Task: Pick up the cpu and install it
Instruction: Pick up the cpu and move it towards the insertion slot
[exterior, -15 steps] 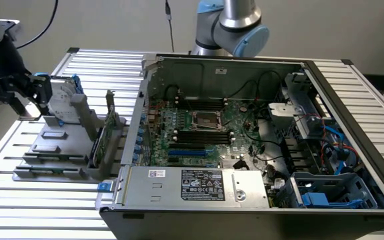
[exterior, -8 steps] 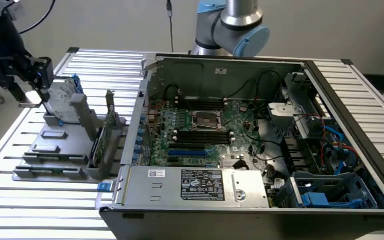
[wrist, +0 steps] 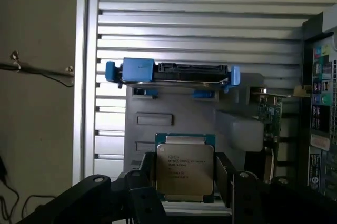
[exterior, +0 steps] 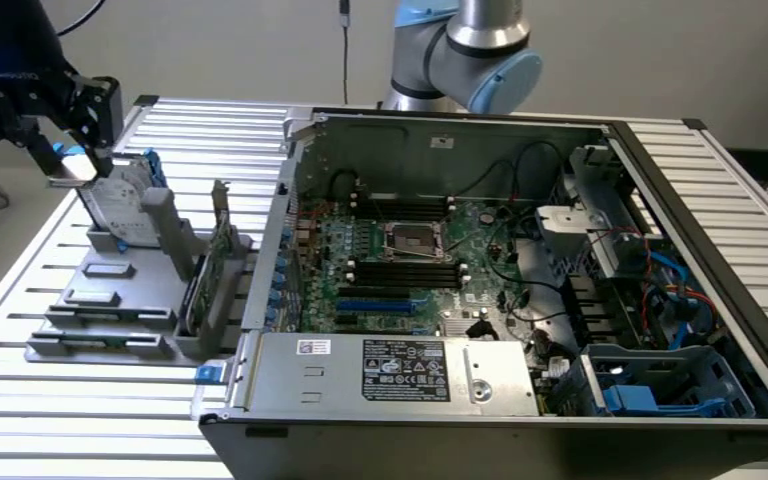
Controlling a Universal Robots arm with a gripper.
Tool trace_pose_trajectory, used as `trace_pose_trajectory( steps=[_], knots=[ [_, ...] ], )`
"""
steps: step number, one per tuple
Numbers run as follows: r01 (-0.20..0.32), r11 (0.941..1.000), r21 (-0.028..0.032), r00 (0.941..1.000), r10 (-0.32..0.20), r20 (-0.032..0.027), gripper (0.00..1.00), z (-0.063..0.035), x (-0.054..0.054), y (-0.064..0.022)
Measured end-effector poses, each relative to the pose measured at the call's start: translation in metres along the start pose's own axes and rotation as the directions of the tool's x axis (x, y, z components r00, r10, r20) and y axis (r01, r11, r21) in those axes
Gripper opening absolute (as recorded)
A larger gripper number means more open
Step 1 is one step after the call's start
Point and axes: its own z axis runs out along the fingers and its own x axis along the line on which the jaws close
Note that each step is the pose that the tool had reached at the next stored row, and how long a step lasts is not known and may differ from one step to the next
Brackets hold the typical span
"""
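Note:
The cpu (wrist: 184, 163) is a flat square chip with a dull silver lid and a green rim, its printed side facing the wrist camera. My gripper (wrist: 185, 177) is shut on it, one black finger (wrist: 143, 174) against each opposite edge. In the exterior view the gripper (exterior: 73, 165) hangs at the far left, lifted above the grey parts holder (exterior: 111, 300), with the cpu (exterior: 75, 174) a small pale plate at its tips. The metal-framed socket (exterior: 408, 240) with its dark centre lies on the motherboard inside the open computer case (exterior: 464, 122), well off to the exterior view's right of the gripper.
A silver hard drive with a blue bracket (exterior: 124, 195) stands upright in the holder just below the gripper. An expansion card (exterior: 219, 265) stands in the holder, on the side nearest the case. A power supply (exterior: 398, 370) and cables fill the case's near side. The slatted metal table (exterior: 37, 410) lies underneath.

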Motion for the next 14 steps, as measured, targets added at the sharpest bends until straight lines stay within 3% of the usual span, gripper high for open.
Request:
trace_pose_trajectory(
  steps=[9, 10, 14],
  knots=[
    [0.0, 1.0, -0.0004, 0.9999, 0.0, -0.0108, 0.55, -0.0389, -0.04, 0.0017],
    [0.0, 1.0, -0.0019, 0.9999, 0.0, -0.0112, 0.55, -0.0403, -0.045, 0.0017],
    [0.0, 0.9998, -0.0184, 0.9999, -0.001, -0.0109, 0.55, -0.042, -0.063, 0.0014]
  ],
)
